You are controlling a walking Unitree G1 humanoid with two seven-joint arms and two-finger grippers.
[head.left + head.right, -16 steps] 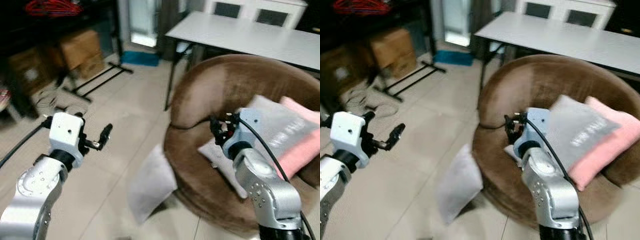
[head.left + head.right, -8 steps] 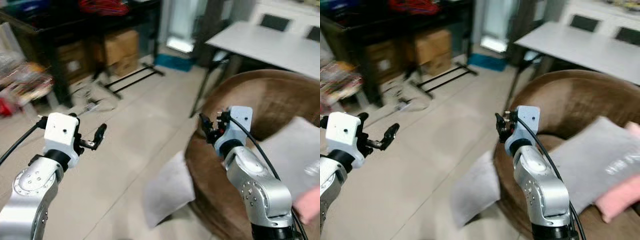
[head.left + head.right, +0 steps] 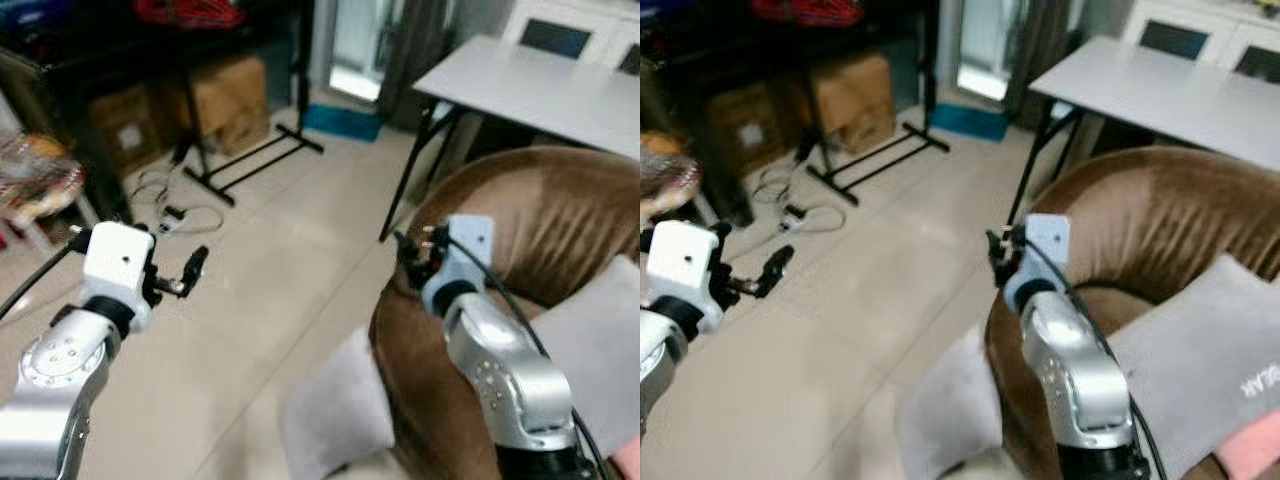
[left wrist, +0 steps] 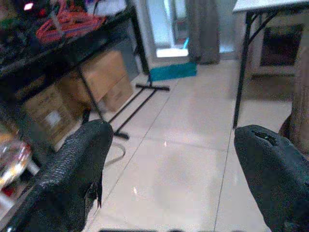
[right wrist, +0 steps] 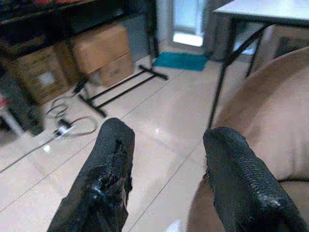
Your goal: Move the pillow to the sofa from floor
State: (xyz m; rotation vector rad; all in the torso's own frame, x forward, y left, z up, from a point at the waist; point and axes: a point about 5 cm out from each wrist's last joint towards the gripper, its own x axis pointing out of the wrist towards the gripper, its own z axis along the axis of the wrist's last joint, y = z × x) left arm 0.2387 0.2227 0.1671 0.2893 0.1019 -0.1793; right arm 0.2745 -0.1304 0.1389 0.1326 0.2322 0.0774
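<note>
A light grey pillow [image 3: 335, 415] lies on the tiled floor, leaning against the front of the round brown sofa [image 3: 530, 215]. My left gripper [image 3: 190, 272] is held up over bare floor, well to the left of the pillow, open and holding nothing; in the left wrist view its fingers [image 4: 72, 179] stand far apart. My right gripper [image 3: 410, 255] hovers by the sofa's left rim, above the pillow, also open and holding nothing, with its fingers [image 5: 108, 169] spread.
On the sofa seat lie another grey pillow [image 3: 590, 330] and a pink one [image 3: 1252, 455]. A white table [image 3: 530, 85] stands behind the sofa. Cardboard boxes [image 3: 225, 100], a black rack's feet [image 3: 250, 160] and loose cables [image 3: 175, 215] occupy the far left floor.
The camera has swung left and shifted, so the sofa and its pillows slid toward the right edge. Both arms stay raised with the grippers open.
</note>
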